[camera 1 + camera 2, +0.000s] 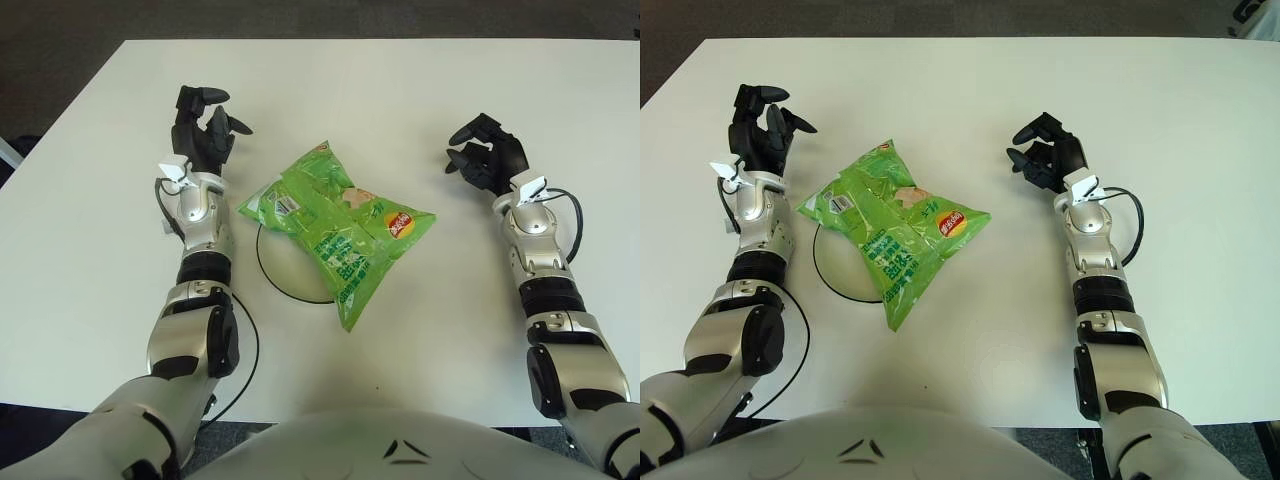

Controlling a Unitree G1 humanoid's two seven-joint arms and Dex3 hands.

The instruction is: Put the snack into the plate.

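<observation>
1. Progress: the green snack bag (340,225) lies across the white plate (285,277) and covers most of it, so the placing step looks done; judging by this, only drawing the hands back remains.
2. Plate contents: the snack bag alone. Its lower end overhangs the plate's near rim onto the white table (420,100).
3. Left hand (203,125): fingers loosely spread, gripping nothing; the bag sits apart from them, toward the robot's right and nearer the body.
4. Right hand (486,150): fingers half curled yet open, holding nothing; the bag lies well apart, to their left.
</observation>
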